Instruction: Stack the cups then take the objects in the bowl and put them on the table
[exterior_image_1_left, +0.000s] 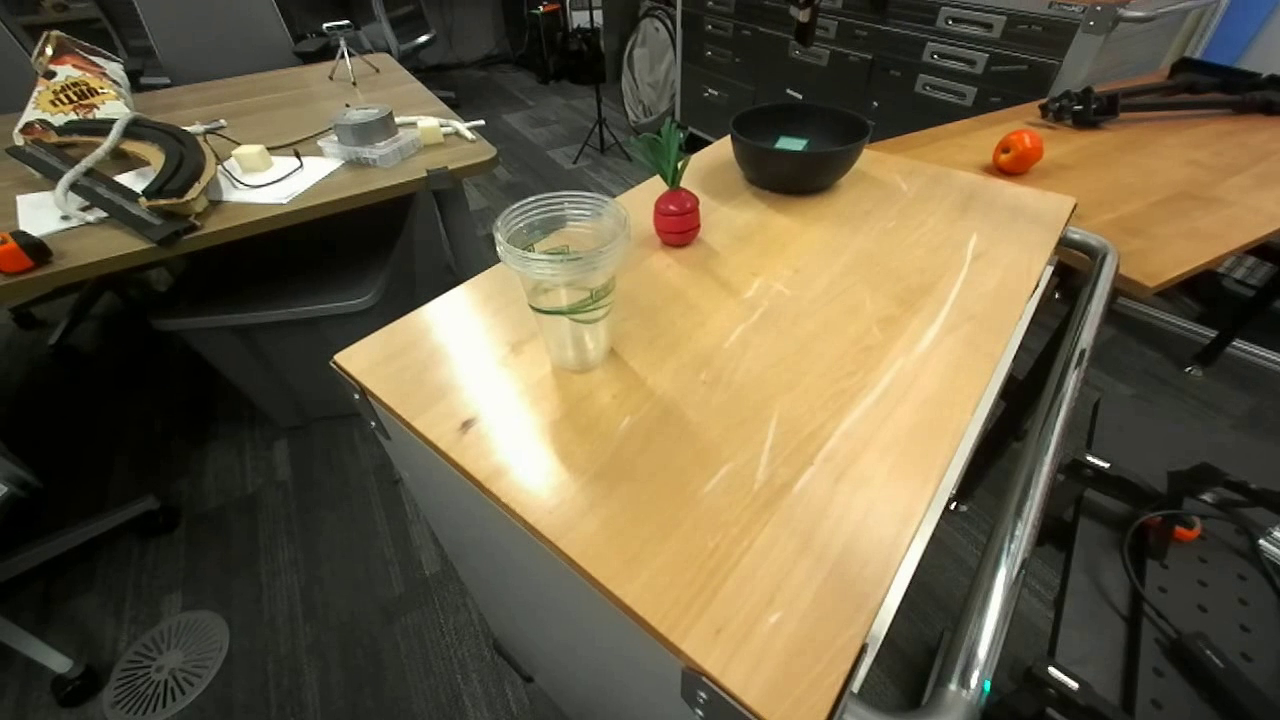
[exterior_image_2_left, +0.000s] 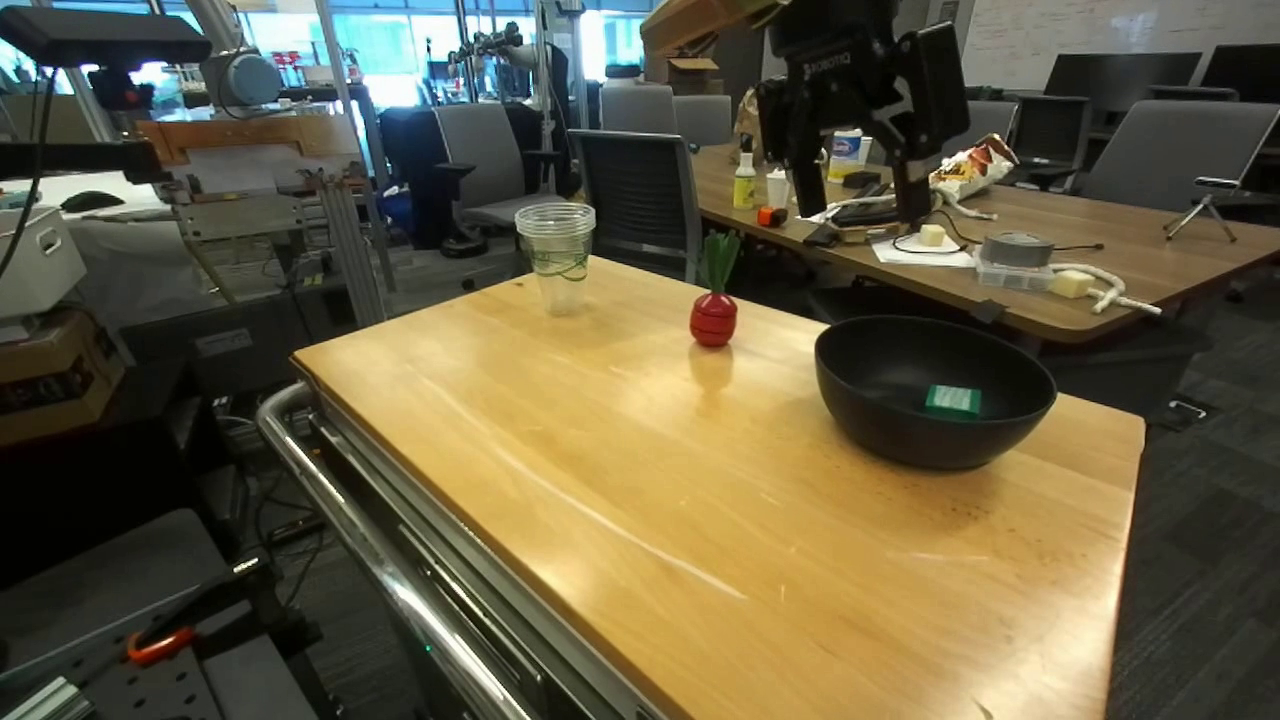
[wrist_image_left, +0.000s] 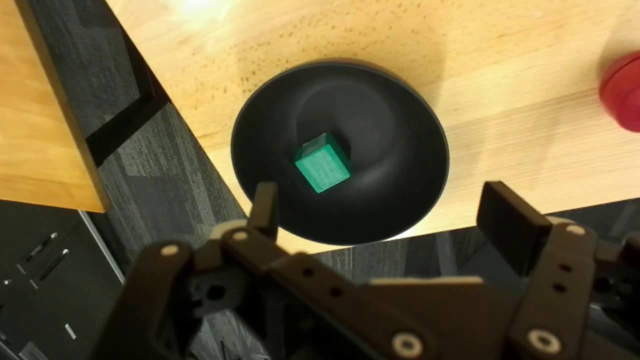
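1. Gripper (exterior_image_2_left: 860, 212) hangs in the air over the bowl (exterior_image_2_left: 900, 440), well apart from it. Spread wide, nothing held.
2. Wrist view: fingers (wrist_image_left: 512, 227) come in low, one at either side; one overlaps a bit of the bowl's rim, the other lies outside it.
3. Bowl is black, upright, near a corner of the table (exterior_image_1_left: 850, 350).
4. Block (wrist_image_left: 322, 170): green, inside the bowl, resting on its inner surface, off centre. Not yet out.
5. Cups (exterior_image_1_left: 575, 310): clear, green-printed, nested in one upright stack towards the end of the table away from the bowl. Exact count hard to make out.
6. Radish (exterior_image_1_left: 677, 218): red, green top up, standing on the table between cups and bowl, touching neither. Wrist view catches only part of its red body.
7. Metal rail (exterior_image_1_left: 1030, 480) runs along one side of the table.
8. Orange ball (exterior_image_1_left: 1018, 152) sits on a neighbouring desk (exterior_image_1_left: 1180, 190).
9. Brown desk (exterior_image_1_left: 270, 95) carries chip bag (exterior_image_1_left: 80, 90), tape roll (exterior_image_1_left: 365, 125) and small tripod (exterior_image_1_left: 345, 52); seen in both exterior views.
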